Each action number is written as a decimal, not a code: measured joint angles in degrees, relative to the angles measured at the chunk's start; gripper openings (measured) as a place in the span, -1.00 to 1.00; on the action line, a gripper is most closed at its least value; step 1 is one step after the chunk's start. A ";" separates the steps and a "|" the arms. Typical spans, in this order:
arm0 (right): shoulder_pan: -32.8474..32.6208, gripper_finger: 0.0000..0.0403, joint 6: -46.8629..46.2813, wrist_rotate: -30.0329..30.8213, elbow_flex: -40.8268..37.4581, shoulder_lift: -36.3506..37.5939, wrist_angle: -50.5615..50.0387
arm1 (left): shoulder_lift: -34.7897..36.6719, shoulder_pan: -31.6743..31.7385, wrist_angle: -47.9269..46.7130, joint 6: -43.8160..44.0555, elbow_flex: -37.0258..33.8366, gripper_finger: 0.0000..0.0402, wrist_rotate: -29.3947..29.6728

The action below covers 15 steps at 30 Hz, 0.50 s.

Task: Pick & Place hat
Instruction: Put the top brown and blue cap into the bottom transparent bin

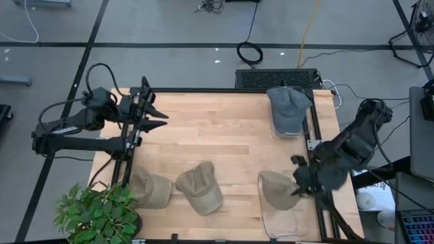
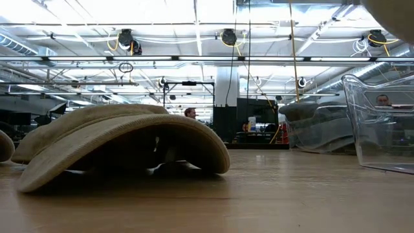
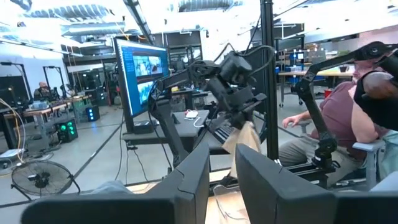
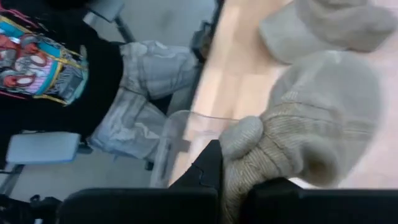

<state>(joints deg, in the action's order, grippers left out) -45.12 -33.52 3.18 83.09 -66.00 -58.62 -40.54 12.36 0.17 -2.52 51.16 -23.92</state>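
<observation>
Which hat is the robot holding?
The tan hat above the clear bin, at the table's right side. The right gripper pinches it; the two other tan hats and the grey one lie untouched.

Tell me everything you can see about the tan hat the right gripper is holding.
The tan hat is a soft cap of ribbed, corduroy-like fabric. The right gripper, shut, pinches a bunched fold at its edge; the rest hangs slack. It sits over the clear plastic bin at the table's front right corner. It does not touch the bin. The right wrist view shows the fabric crumpled against the fingers.
</observation>
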 joint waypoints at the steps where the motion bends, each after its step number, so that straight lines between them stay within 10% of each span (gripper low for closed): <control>1: -1.75 -1.00 -1.20 0.61 -1.25 -0.02 2.11 | -0.14 0.00 -0.04 -0.01 0.00 -0.56 0.00; 15: -17.97 -1.00 -15.30 17.57 -17.56 -0.04 20.36 | -0.32 0.00 0.01 -0.02 0.00 -0.56 0.00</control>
<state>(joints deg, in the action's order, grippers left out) -63.10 -48.82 20.75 65.53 -66.04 -38.25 -40.86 12.36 0.19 -2.55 51.16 -23.92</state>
